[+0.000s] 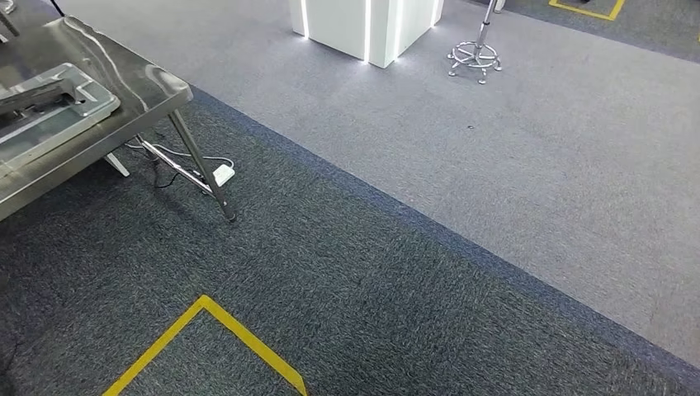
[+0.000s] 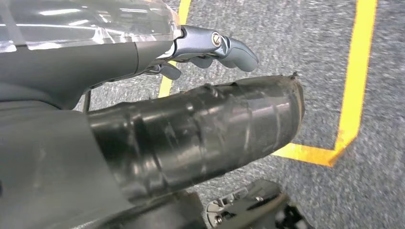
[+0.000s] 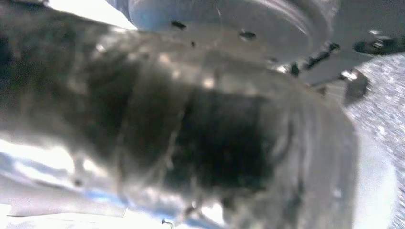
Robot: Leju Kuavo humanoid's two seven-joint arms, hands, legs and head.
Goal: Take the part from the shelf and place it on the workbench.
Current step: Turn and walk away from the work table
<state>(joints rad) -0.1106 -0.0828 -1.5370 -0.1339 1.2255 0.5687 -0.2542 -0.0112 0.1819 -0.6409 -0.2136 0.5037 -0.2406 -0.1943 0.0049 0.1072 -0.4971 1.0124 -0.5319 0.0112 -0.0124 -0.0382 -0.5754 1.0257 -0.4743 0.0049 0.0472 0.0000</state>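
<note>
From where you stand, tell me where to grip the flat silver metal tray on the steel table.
Probably grip the flat silver metal tray by its raised rim near the steel table's corner, coming from the carpet side: it lies flat, so only the rim protrudes.

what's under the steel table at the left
Under the shiny steel table, slanted metal legs, a white power adapter and thin cables rest on dark carpet. The tabletop hides whatever lies further back.
</note>
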